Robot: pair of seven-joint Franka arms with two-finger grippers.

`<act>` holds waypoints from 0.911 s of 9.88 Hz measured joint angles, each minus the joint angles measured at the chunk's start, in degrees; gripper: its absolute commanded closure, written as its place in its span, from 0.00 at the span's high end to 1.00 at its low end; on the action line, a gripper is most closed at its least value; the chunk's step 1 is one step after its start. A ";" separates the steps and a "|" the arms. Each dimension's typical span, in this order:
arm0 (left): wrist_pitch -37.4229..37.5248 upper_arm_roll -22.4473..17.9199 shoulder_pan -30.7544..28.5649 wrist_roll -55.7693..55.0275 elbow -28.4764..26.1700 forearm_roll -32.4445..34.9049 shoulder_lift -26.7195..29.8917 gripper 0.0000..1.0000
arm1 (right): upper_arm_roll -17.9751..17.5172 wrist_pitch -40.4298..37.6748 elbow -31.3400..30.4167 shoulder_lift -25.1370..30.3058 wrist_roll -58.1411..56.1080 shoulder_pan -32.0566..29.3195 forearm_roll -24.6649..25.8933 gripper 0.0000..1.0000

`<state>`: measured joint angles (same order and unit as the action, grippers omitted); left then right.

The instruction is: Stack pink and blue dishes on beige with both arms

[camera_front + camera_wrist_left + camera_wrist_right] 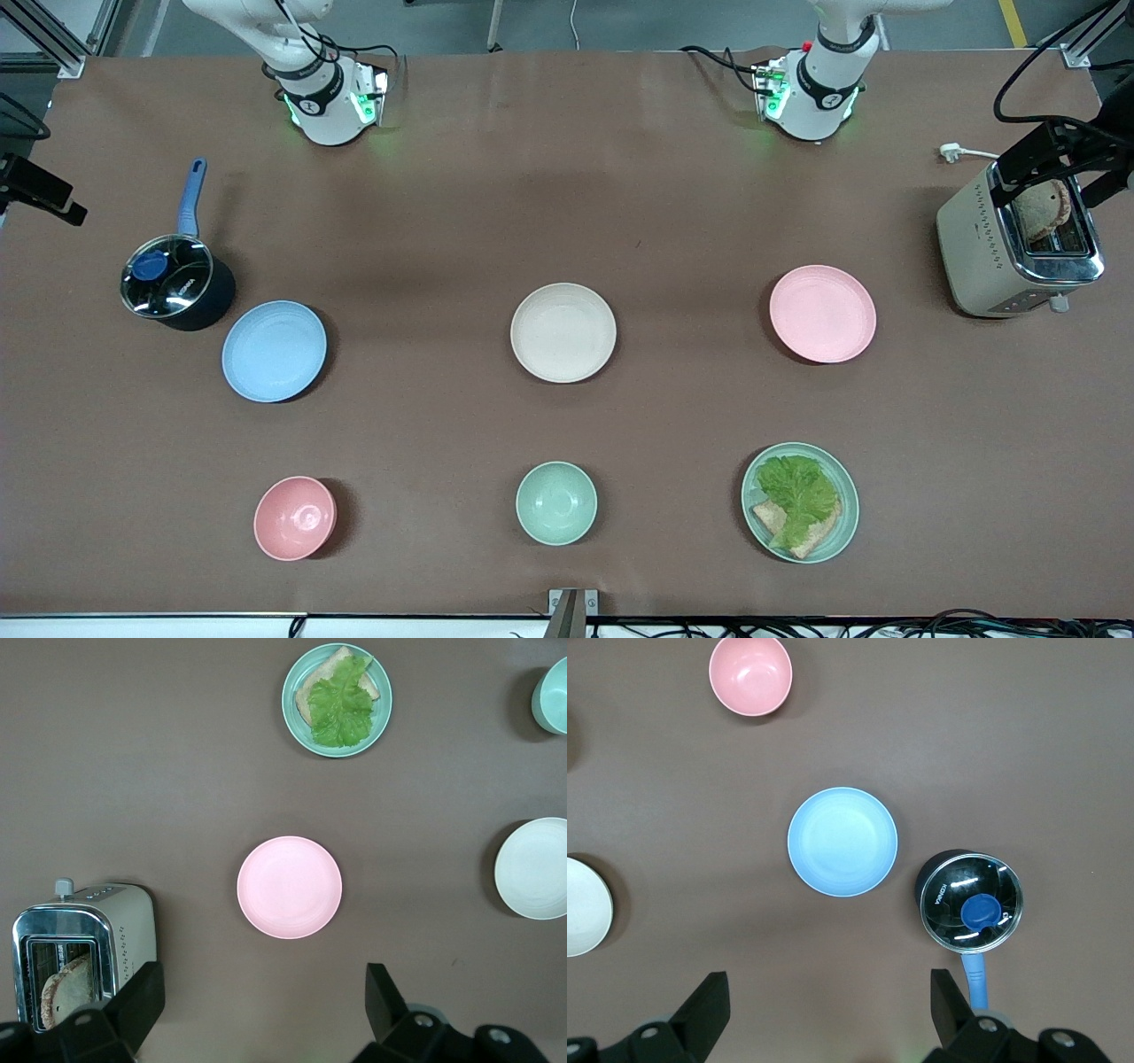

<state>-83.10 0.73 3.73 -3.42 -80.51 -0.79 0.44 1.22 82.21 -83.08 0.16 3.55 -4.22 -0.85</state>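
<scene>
The beige plate (563,332) lies at the table's middle. At the left arm's end sits the pale pink plate (822,313), and the light blue plate (274,351) is at the right arm's end. All three are empty and apart. My left gripper (264,992) hangs open high over bare table between its base and the pink plate (289,887), holding nothing. The right gripper (830,992) is likewise open and empty, high over bare table between its base and the blue plate (842,842). Both grippers show in the front view.
A lidded dark pot (177,283) with a blue handle stands close beside the blue plate. A toaster (1019,248) holding bread sits at the left arm's end. Nearer the front camera are a pink bowl (295,518), a mint bowl (556,502) and a mint plate (840,530) with lettuce and bread.
</scene>
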 measured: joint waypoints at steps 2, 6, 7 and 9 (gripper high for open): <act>0.00 0.14 0.05 0.00 -0.07 0.00 0.00 1.00 | 0.00 0.00 0.00 0.00 0.00 0.00 0.00 1.00; -0.86 -0.14 0.07 0.00 -0.95 0.00 -0.73 1.00 | 0.03 0.14 -0.37 -0.37 -0.59 -0.01 0.00 1.00; -2.81 -0.79 0.03 0.01 -2.32 0.00 -1.66 0.99 | 0.18 2.43 -2.04 -1.24 -0.65 -0.05 -0.06 1.00; -12.46 -5.47 -0.01 6.11 -10.37 -0.62 -3.85 0.99 | 1.57 15.30 -10.73 -4.25 -1.86 -0.32 -0.32 1.00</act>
<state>-95.56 -4.74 3.73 2.69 -90.88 -1.41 -3.42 2.78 97.51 -93.81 -4.09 1.70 -4.54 -1.17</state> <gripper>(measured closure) 0.004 0.000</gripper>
